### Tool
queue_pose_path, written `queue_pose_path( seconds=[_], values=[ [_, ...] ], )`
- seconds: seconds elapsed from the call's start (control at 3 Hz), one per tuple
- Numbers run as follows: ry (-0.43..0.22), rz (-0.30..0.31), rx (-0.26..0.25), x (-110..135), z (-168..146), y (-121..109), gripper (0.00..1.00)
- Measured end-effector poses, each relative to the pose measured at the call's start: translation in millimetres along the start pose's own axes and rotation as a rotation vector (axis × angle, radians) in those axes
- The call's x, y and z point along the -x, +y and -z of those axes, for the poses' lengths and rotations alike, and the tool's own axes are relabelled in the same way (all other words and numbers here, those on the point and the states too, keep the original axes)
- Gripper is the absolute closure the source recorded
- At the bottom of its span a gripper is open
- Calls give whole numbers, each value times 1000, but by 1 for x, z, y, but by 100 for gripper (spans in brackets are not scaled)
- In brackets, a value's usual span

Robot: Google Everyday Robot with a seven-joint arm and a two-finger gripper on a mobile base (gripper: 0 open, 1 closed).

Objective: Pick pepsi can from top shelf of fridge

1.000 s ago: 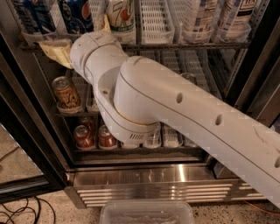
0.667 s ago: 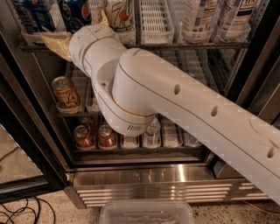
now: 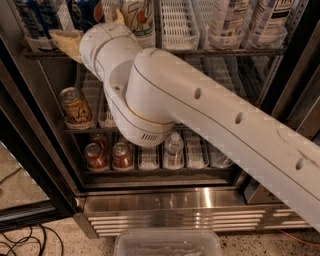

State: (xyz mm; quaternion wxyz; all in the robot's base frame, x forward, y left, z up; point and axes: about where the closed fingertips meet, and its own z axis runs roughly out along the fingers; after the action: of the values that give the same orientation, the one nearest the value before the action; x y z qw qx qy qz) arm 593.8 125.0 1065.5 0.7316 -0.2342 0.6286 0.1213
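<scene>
The pepsi can [image 3: 84, 10], dark blue with a red patch, stands on the top shelf [image 3: 225, 51] of the fridge [image 3: 165, 199], left of a white-green 7UP can [image 3: 138, 17]; only its lower part shows. My gripper [image 3: 91, 26] is at the top shelf's left end, right at the pepsi can. One tan finger [image 3: 65, 41] lies low on the can's left and the other [image 3: 118, 15] rises on its right. The fingers stand apart and hold nothing. My thick white arm [image 3: 210, 115] crosses the fridge front and hides much of the middle rack.
A blue-and-white can [image 3: 37, 17] stands far left; an empty white lane tray [image 3: 177, 25] and pale bottles [image 3: 230, 20] stand right. A brown can [image 3: 75, 106], red cans [image 3: 95, 155] and a water bottle [image 3: 173, 150] are lower. A plastic tub [image 3: 167, 243] lies on the floor.
My gripper has moved a little further in, toward the pepsi can. The cans have not moved.
</scene>
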Motion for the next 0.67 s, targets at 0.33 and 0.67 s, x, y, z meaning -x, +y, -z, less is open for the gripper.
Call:
queue_pose_path(
  seconds=[0.33, 0.67],
  values=[
    [13, -16, -13, -4, -7, -4, 22],
    [27, -28, -30, -9, -15, -10, 26]
  ],
)
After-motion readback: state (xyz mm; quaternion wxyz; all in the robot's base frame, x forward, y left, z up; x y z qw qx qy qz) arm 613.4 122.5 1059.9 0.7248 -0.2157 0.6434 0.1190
